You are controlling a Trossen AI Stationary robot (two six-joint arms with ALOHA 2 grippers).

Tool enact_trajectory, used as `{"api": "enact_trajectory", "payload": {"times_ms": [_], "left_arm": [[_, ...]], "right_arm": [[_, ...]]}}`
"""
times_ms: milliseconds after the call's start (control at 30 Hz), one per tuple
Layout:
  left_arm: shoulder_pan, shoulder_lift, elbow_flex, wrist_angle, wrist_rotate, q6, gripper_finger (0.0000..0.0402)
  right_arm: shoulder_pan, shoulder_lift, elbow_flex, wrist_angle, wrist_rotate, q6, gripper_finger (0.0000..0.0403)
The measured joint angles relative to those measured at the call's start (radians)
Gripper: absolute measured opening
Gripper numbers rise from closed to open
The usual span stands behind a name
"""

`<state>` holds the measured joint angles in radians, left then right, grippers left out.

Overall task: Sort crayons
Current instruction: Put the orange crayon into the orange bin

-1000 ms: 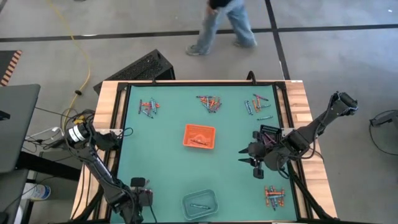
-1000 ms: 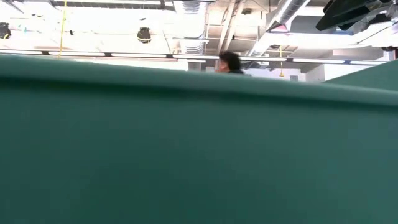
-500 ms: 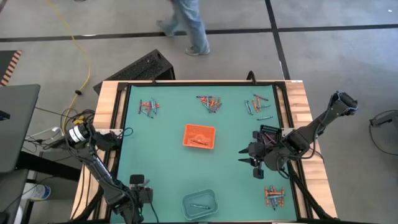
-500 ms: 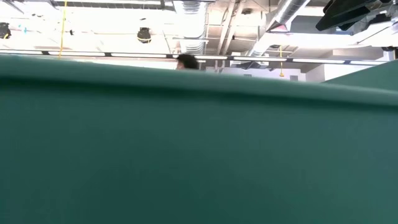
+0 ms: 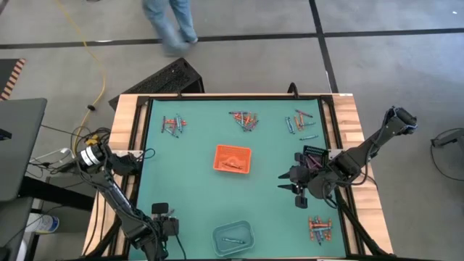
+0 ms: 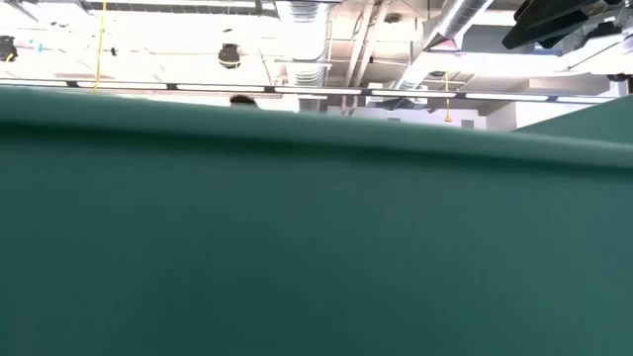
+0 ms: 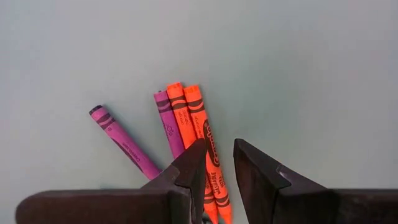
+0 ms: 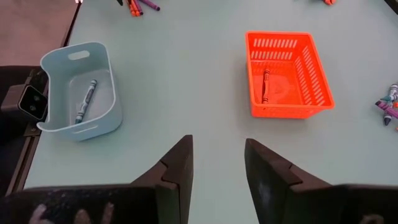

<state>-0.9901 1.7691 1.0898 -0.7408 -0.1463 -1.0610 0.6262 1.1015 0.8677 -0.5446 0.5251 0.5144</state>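
Low over the table's near left corner, my left gripper [image 7: 217, 151] [image 5: 164, 226] points down, open. Its fingertips stand either side of an orange crayon [image 7: 208, 138]; I cannot tell whether they touch it. Beside it lie a second orange crayon [image 7: 180, 112] and two purple ones [image 7: 124, 143]. More crayon heaps lie at the far left [image 5: 172, 125], far middle [image 5: 245, 119], far right [image 5: 299, 122] and near right [image 5: 319, 229]. My right gripper [image 8: 217, 158] [image 5: 281, 182] hangs open above the table's right half, holding nothing.
An orange tray [image 5: 232, 159] at mid-table holds one crayon [image 8: 266, 86]. A pale blue tray [image 5: 233, 238] at the near edge holds a blue-grey crayon [image 8: 85, 99]. A black tray [image 5: 313, 155] sits behind my right gripper. A person [image 5: 170, 25] walks on the floor beyond the far edge.
My left gripper has shifted slightly toward the far edge, neither gripper has opened or shut, and the crayons lie where they were. The person beyond the far edge has walked toward the left.
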Motion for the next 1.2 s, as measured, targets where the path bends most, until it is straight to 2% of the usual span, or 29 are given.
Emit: {"api": "enact_trajectory", "payload": {"times_ms": [200, 633, 733, 900, 1200], "left_arm": [[0.009, -0.005, -0.068, 0.115, 0.055, -0.023, 0.0071], [0.008, -0.004, -0.079, 0.154, 0.033, -0.02, 0.007], [0.011, -0.004, -0.079, 0.158, 0.031, -0.018, 0.0056], [0.021, -0.003, -0.079, 0.173, 0.037, 0.002, 0.001], [0.041, 0.002, -0.052, 0.178, 0.031, 0.042, 0.0003]], "right_arm": [[0.0, 0.0, 0.0, 0.0, 0.0, 0.0, 0.0137], [0.0, 0.0, 0.0, 0.003, 0.0, 0.0, 0.0136], [0.0, 0.0, 0.0, 0.002, 0.0, 0.0, 0.0136], [0.0, 0.0, 0.0, 0.0, 0.0, 0.0, 0.0137], [0.0, 0.0, 0.0, 0.0, 0.0, 0.0, 0.0136]]}}
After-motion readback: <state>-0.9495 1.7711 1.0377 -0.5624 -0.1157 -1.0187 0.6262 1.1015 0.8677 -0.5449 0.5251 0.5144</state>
